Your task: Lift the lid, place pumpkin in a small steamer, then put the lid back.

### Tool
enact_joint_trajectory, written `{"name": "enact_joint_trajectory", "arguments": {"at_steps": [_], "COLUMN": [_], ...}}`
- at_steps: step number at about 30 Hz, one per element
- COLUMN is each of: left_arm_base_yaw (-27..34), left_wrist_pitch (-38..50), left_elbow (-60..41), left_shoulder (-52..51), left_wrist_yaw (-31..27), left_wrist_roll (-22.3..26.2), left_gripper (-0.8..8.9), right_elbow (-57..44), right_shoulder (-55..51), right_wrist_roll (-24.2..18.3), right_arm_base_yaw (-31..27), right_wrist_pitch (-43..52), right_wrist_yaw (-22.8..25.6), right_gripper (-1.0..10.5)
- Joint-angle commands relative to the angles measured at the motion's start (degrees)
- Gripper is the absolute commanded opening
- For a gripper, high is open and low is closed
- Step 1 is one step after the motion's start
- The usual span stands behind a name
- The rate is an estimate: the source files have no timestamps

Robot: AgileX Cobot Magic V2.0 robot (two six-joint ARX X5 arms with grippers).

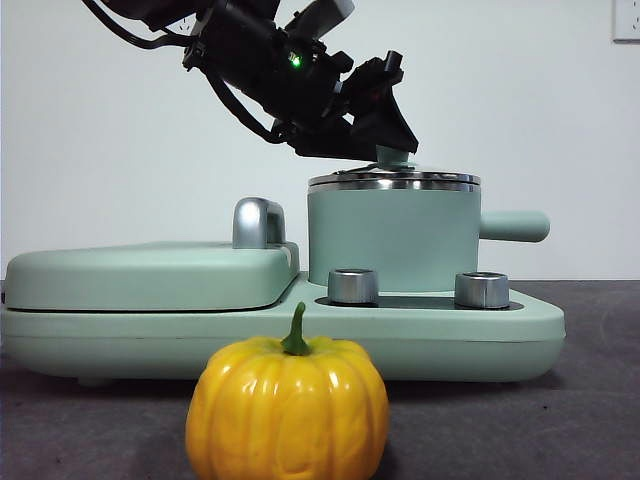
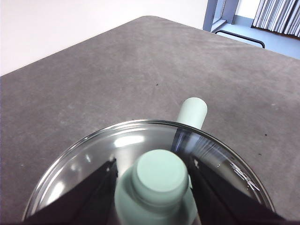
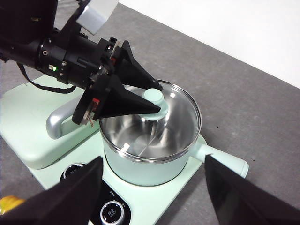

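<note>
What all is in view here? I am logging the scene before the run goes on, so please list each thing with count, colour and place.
lid: 1, clear glass with steel rim and mint-green knob, on the small steamer
small steamer: 1, mint-green pot with steel rim and straight side handle, on the cooker base
pumpkin: 1, yellow-orange with green stem, on the table in front of the cooker
griddle cover: 1, mint-green, flat, beside the steamer, with a silver handle
control dials: 2, silver, on the base before the steamer
table: 1, dark grey
left gripper: 1, black, jaws either side of the lid's knob
right gripper: 1, black, open, above the cooker
</note>
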Motion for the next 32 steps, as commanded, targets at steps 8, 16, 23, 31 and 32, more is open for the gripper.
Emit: {"name": "enact_joint_trajectory", "arguments": {"at_steps": [8,16,23,31,32], "left_arm_base_yaw": [-0.7,-0.7,-0.7,-0.7,-0.6], "left_wrist_pitch": [0.2,1.1,2.7,2.6,1.7], "left_elbow": [1.4,1.5,1.5,1.6,1.6], "left_shoulder": [1.3,0.7,-2.2,-8.0,-9.1], "left_wrist_yaw": [-0.1,-0.2,-0.2,-1.4,-1.5], "left_wrist_roll": [0.6,0.6,0.6,0.2,0.1], "left_gripper": [0.06,0.07,0.07,0.07,0.07], "right_elbow": [1.2,1.2,1.2,1.2,1.2], "right_shoulder": [0.4,0.4,0.4,0.4,0.4], "right_wrist_roll": [0.4,0.1,-0.1,-0.2,-0.2], "right_arm_base_yaw": [0.3,0.3,0.3,0.3,0.3], "right_wrist_pitch": [0.7,0.6,0.6,0.6,0.6], "right_wrist_yaw": [-0.1,1.4,1.3,1.3,1.3], "right_gripper": [3.4,3.4,3.4,3.4,3.4]}}
